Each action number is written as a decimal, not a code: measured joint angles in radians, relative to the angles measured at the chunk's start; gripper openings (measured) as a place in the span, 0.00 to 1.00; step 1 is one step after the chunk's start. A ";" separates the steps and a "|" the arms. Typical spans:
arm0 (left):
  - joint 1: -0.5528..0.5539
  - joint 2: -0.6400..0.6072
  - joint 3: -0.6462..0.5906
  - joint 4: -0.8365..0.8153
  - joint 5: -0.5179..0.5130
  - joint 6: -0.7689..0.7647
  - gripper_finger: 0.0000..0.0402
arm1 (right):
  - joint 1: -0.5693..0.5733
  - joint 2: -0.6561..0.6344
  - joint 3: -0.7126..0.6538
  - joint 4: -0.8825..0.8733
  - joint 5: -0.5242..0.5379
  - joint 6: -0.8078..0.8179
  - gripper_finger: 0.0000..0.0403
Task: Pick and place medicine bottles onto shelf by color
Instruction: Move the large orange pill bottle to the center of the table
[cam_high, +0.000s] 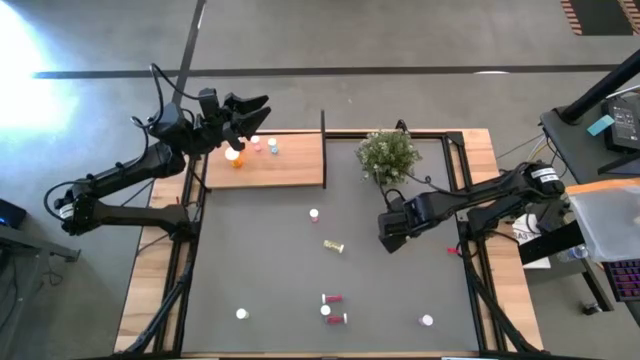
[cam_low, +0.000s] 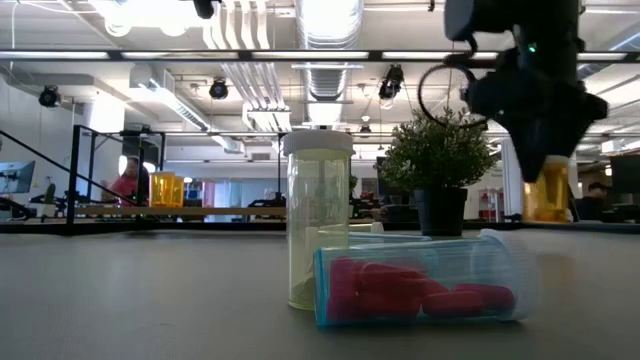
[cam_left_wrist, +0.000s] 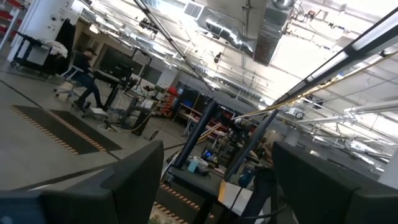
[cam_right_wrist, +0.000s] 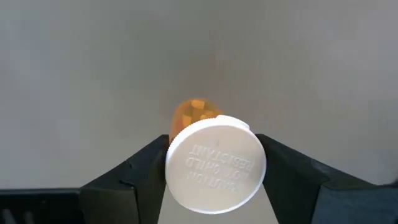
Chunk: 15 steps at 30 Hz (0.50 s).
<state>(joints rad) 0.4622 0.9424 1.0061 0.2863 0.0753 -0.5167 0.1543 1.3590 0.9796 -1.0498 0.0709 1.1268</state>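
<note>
The left tool (cam_high: 250, 105) hangs over the far edge of the shelf (cam_high: 290, 170), its fingers (cam_left_wrist: 134, 180) spread apart with nothing between them. The shelf lies at the far left of the worktop (cam_high: 270, 250), with a thin dark upright edge at its right end. On it, below the left tool, stand an orange bottle (cam_high: 234, 155), a pink one (cam_high: 256, 145) and a pale blue one (cam_high: 272, 148).

Right of the shelf's upright edge stands a potted plant (cam_high: 386, 155). In front of the shelf, out on the worktop, a white-capped bottle (cam_high: 314, 214) stands upright and a yellow bottle (cam_high: 334, 246) lies on its side. Nearer the front edge lie two red bottles (cam_high: 333, 299) with a white cap between them, and two more white caps sit well apart to either side.

Right of the yellow bottle, in front of the plant, the right tool (cam_high: 388, 238) points down. Its fingers (cam_right_wrist: 137, 174) touch both sides of the white cap of an orange bottle (cam_right_wrist: 211, 155) held up off the worktop.
</note>
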 joint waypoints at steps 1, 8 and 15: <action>0.000 0.000 0.000 0.000 0.000 0.000 0.71 | 0.000 0.013 0.025 0.007 0.001 -0.010 0.54; 0.000 -0.001 0.000 0.000 0.001 -0.001 0.71 | 0.000 0.171 0.246 0.014 0.008 -0.133 0.55; 0.000 -0.011 0.000 0.000 0.041 -0.017 0.71 | -0.001 0.346 0.465 0.001 0.008 -0.272 0.55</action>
<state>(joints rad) 0.4625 0.9310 1.0061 0.2860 0.1166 -0.5342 0.1536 1.7049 1.4448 -1.0491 0.0784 0.8551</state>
